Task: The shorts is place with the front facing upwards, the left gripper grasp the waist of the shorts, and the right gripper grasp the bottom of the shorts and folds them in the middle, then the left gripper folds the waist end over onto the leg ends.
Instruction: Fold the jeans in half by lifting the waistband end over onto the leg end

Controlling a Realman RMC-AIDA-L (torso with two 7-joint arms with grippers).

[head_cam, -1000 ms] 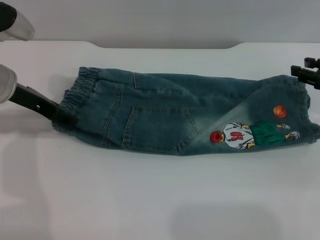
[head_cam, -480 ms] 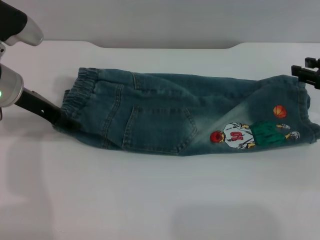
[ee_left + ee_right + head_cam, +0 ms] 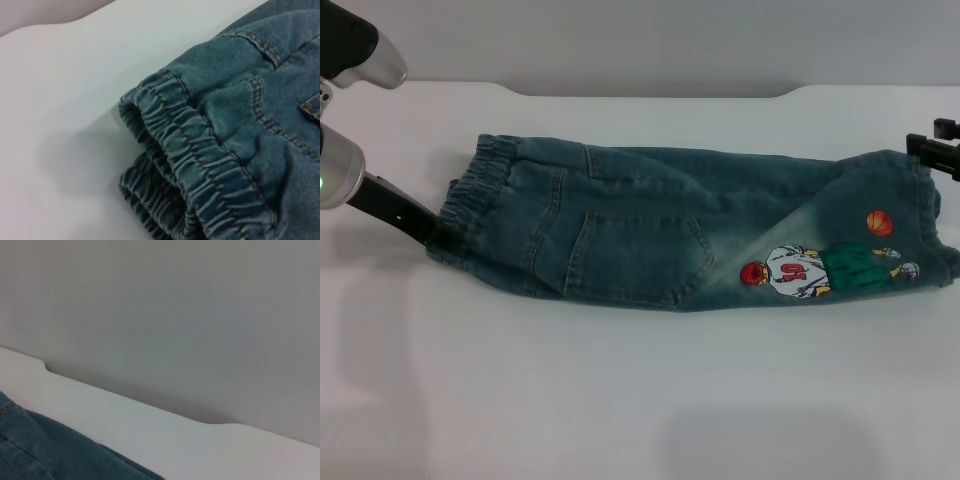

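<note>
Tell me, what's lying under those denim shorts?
The white table lies under the shorts. They are folded lengthwise, so a lower denim layer is covered. The left gripper reaches the waist.

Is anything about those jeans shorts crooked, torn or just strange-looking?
Nothing looks damaged. The shorts lie folded lengthwise on the white table, waist toward the left gripper, which sits at its edge. One hem corner near the cartoon print is turned over diagonally, so that end is uneven. The right gripper is at the leg ends.
</note>
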